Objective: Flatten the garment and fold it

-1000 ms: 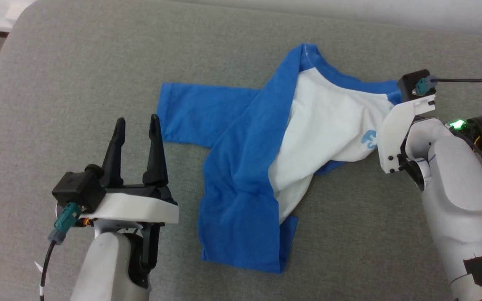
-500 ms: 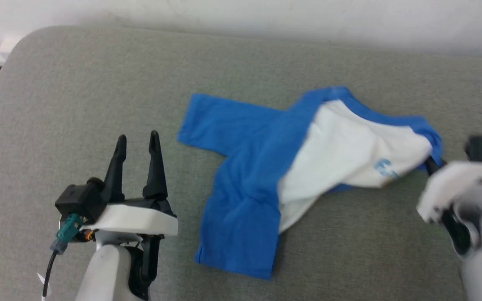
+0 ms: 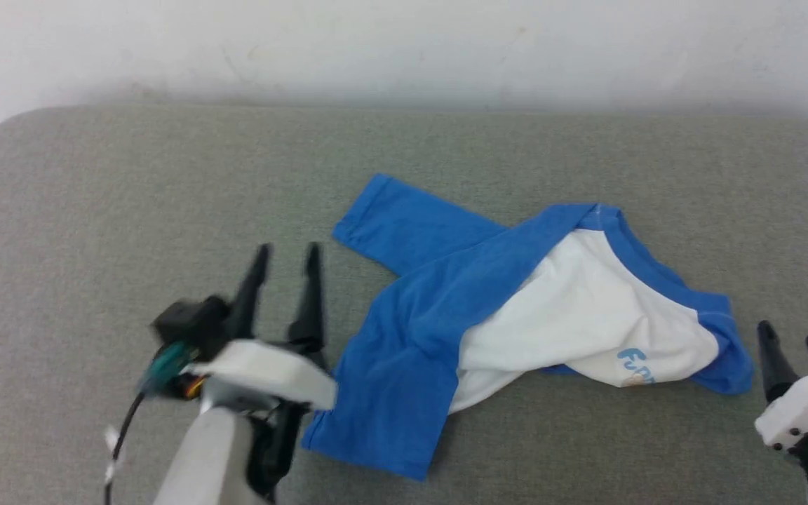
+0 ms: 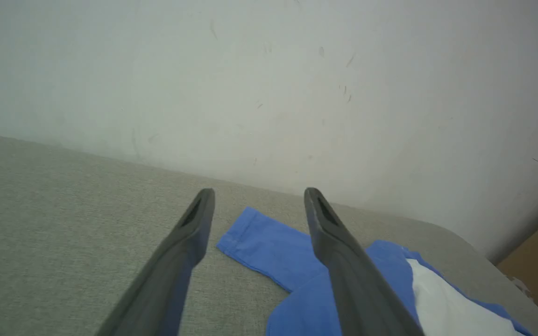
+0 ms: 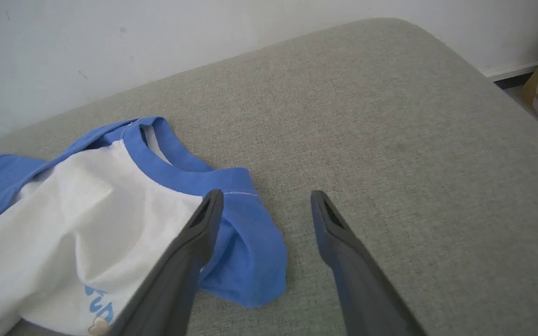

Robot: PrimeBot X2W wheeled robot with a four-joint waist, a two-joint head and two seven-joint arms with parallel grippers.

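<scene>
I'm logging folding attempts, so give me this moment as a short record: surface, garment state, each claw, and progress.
surface: grey cushion against a pale wall
item: garment, white body with blue sleeves, crumpled; blue fabric laps over the white body, one sleeve spread toward the wall
print: light-blue print, partly showing near the garment's right end
left arm: left claw open, empty, at the garment's left side
right arm: right claw open, empty, just off the garment's right end
progress: not flattened, not folded

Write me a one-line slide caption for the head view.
Crumpled blue-and-white T-shirt on the grey cushion, flanked by the open left tool and open right tool, neither gripping it.
</scene>
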